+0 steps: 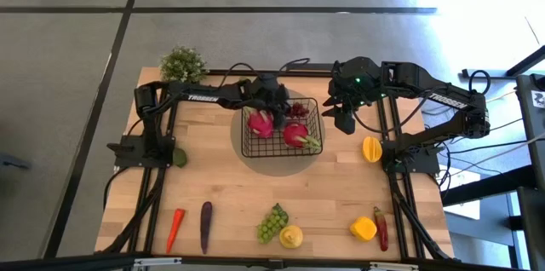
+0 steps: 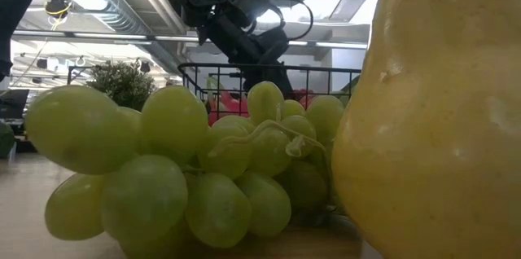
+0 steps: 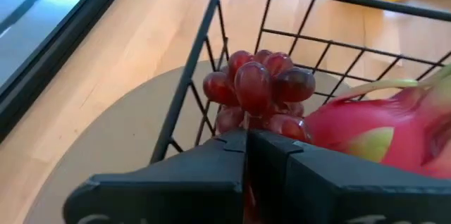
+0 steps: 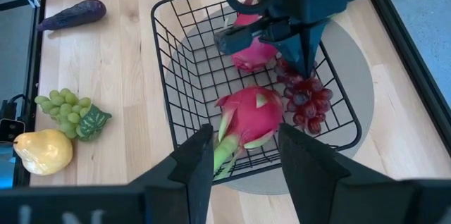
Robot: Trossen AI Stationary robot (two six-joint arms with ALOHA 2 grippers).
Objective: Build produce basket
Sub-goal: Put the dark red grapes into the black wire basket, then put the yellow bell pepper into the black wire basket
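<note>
The black wire basket (image 1: 315, 105) stands on a round grey mat at mid-table and holds two pink dragon fruits (image 1: 261, 123) (image 1: 296, 135) and purple grapes (image 1: 298, 111). My left gripper (image 1: 283, 104) reaches down into the basket's far right corner, shut at the grapes (image 3: 254, 83). My right gripper (image 4: 245, 146) is open and hovers off the basket's right side (image 1: 345, 118), touching nothing. In the low view, green grapes (image 2: 179, 169) and a yellow fruit (image 2: 440, 120) fill the foreground, with the basket (image 2: 269, 70) behind them. My left gripper (image 3: 246, 134) is shut on the purple grapes at the near end of the bunch (image 3: 243, 122), fingers coming from above and slanting down. The fingers themselves hide the place of contact. The bunch lies in the basket's corner beside a dragon fruit (image 3: 366, 132).
On the near table lie an orange carrot (image 1: 174, 228), a purple eggplant (image 1: 205, 225), green grapes (image 1: 272, 222), a yellow fruit (image 1: 291, 237), a yellow pepper (image 1: 363, 228) and a red chili (image 1: 381, 230). A yellow piece (image 1: 371, 148) lies right, a green one (image 1: 179, 158) left, a potted plant (image 1: 182, 65) far left.
</note>
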